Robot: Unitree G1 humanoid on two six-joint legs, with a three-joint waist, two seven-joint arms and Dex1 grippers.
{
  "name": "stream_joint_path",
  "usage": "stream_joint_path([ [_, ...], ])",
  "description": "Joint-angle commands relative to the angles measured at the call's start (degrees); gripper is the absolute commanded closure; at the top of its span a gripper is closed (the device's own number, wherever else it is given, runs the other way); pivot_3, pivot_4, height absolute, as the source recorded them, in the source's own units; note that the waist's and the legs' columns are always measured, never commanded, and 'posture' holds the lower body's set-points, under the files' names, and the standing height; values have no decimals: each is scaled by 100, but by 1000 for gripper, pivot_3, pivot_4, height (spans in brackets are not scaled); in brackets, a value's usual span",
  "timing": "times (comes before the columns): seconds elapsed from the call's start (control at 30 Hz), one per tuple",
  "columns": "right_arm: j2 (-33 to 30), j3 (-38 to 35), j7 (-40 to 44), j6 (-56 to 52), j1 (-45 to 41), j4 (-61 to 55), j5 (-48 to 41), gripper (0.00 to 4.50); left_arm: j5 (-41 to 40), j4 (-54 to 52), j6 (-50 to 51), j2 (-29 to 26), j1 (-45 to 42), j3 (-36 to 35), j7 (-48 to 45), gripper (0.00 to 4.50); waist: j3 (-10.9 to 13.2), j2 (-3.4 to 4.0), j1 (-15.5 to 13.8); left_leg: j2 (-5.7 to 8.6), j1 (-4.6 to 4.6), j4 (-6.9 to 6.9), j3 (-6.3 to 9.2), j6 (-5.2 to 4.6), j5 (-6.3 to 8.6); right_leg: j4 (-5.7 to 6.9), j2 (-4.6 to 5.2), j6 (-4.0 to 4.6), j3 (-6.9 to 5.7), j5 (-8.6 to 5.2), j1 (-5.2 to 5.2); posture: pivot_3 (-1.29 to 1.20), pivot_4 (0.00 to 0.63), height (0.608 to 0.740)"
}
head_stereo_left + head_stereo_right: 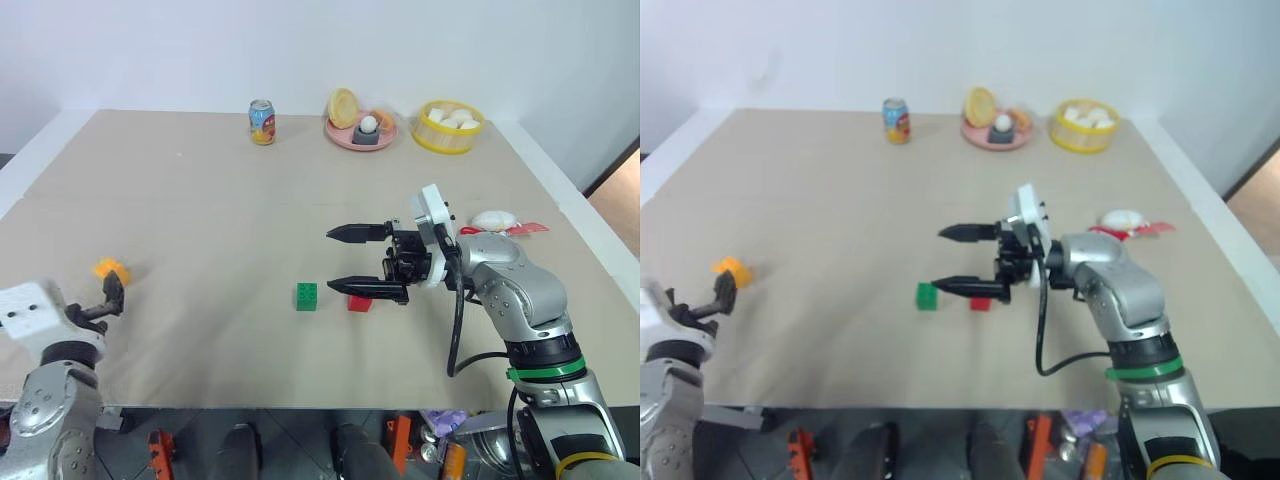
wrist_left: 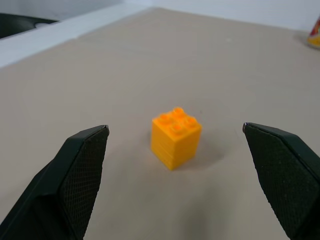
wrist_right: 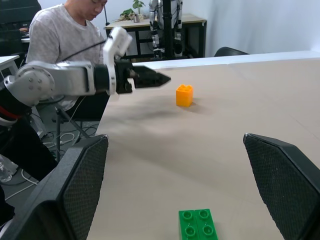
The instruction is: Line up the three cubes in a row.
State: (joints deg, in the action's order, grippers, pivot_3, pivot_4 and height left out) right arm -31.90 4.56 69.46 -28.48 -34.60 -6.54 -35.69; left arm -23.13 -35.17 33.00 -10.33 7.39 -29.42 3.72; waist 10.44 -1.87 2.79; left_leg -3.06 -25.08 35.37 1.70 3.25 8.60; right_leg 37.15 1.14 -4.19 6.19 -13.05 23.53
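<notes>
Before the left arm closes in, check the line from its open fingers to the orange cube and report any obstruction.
Nothing visible stands in the way. The left gripper is open, and the orange cube sits alone on bare table straight ahead between its fingers, not yet touched.

You get bright, even indoor light, soft shadows on the table, left gripper slightly motion-blurred.
</notes>
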Motion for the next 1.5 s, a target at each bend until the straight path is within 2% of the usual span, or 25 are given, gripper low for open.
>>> stream_joint_path([
  [0.03,-30,-145,-55,58,15,-232,-37,0,230,210,-333,-55,-66,73,-17,52,0,0,1,0,-1,0,-1,3,2,-1,0,0,0,0,1,0,150,740],
  [0.57,-158,-242,-269,-43,149,-489,-98,0,753,1472,-372,77,-718,514,299,52,1,-1,-3,-1,-5,-5,-1,7,9,-3,0,2,-1,-8,8,0,150,740],
  [0.87,-177,-244,-307,-39,195,-549,-89,0,986,1636,-53,146,-1179,747,662,52,1,-1,-4,0,-6,-7,0,8,9,-4,0,-1,-1,-9,8,0,150,740],
  [1.1,-187,-233,-326,-17,180,-512,-77,0,1220,1661,349,248,-1404,584,1166,52,1,-1,-4,1,-5,-8,0,8,9,-4,0,-2,-1,-10,7,0,150,740],
  [1.5,-164,-180,-315,19,157,-445,-28,0,1343,1931,574,296,-1603,557,1385,52,0,-1,4,1,0,-8,4,8,9,-3,-3,1,-1,-6,7,0,150,740],
])
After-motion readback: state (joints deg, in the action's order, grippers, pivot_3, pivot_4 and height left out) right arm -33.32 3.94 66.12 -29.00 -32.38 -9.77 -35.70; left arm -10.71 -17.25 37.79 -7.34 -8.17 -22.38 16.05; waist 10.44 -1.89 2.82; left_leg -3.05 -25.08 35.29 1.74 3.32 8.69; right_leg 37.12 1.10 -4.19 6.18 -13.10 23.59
